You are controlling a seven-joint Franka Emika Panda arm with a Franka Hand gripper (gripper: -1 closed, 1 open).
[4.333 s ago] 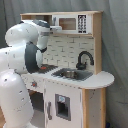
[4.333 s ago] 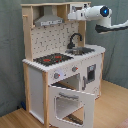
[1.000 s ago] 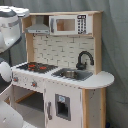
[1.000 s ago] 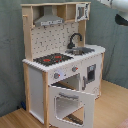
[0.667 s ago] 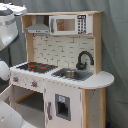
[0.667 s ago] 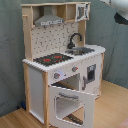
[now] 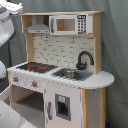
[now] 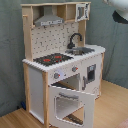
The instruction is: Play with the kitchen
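Retreat step: arm [image 7: 10, 22] is clear of the kitchen [image 8: 62, 60]. Claw state cannot be determined. Next, keep moving back away from the kitchen.

Kitchen [image 7: 65, 75], hob [image 7: 34, 66] beside sink [image 7: 70, 74], faucet [image 7: 84, 59] behind sink, microwave [image 7: 69, 24] above

The kitchen's [image 8: 62, 65] open oven door [image 8: 70, 102] blocks the low front approach.
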